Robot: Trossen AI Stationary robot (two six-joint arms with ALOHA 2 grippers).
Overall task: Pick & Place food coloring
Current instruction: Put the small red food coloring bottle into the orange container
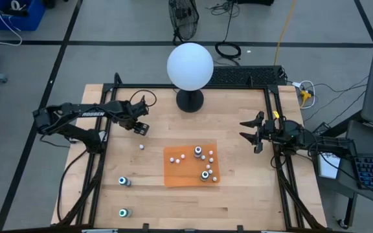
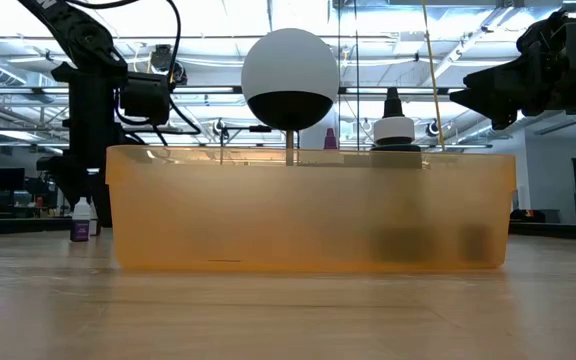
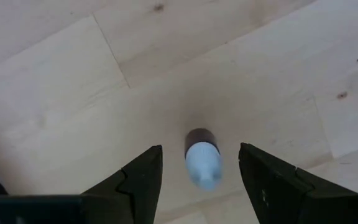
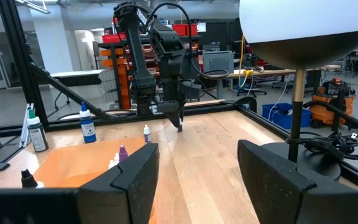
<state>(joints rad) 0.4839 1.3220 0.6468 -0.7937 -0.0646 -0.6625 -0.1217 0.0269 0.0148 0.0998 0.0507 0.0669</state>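
Fingers (image 3: 135, 180) of left gripper (image 3: 201, 177) apart, straddling upright bottle (image 3: 202, 158) between them—approach step; next: descend, centre, close; right gripper (image 1: 252, 134) waits, spread.

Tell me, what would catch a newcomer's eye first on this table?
Probably the big white globe on its black base at the table's far edge. Next, the orange tray mid-table, dotted with tiny white-capped dropper bottles. Then the left gripper, jaws open above one small lone bottle standing on the bare wood, while the right gripper waits open at the right side.
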